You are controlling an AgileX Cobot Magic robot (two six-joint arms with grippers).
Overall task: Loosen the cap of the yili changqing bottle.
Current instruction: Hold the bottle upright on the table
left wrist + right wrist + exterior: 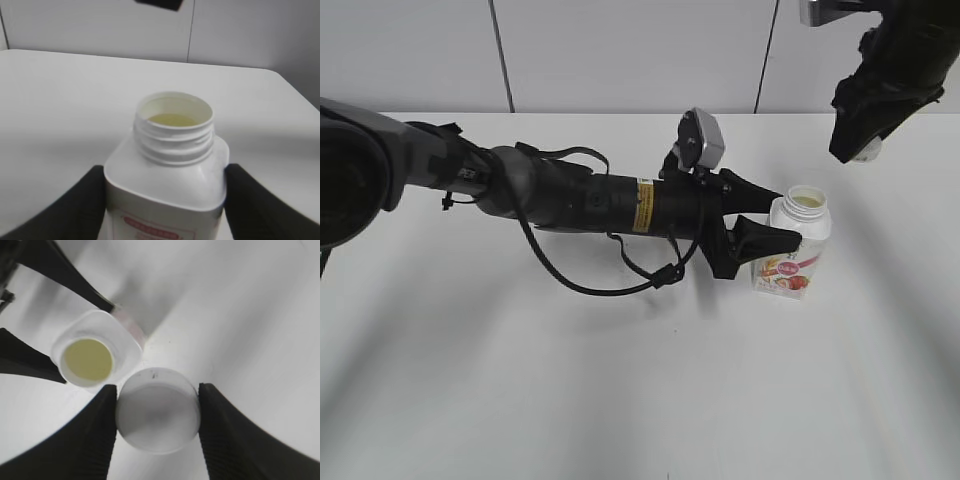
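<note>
The yili changqing bottle (796,245) is held in the air above the white table, white with a pink-red fruit label. Its threaded neck (174,131) is open and pale yellow drink shows inside (88,359). My left gripper (765,220) is shut on the bottle's body, one black finger on each side (165,202). My right gripper (865,150) is raised above and to the right of the bottle, shut on the round white cap (158,409). The cap is off the bottle, held between both fingers.
The white table (620,380) ends at a grey panelled wall (620,50) behind. The left arm (570,195) with a looping black cable lies across the table's middle.
</note>
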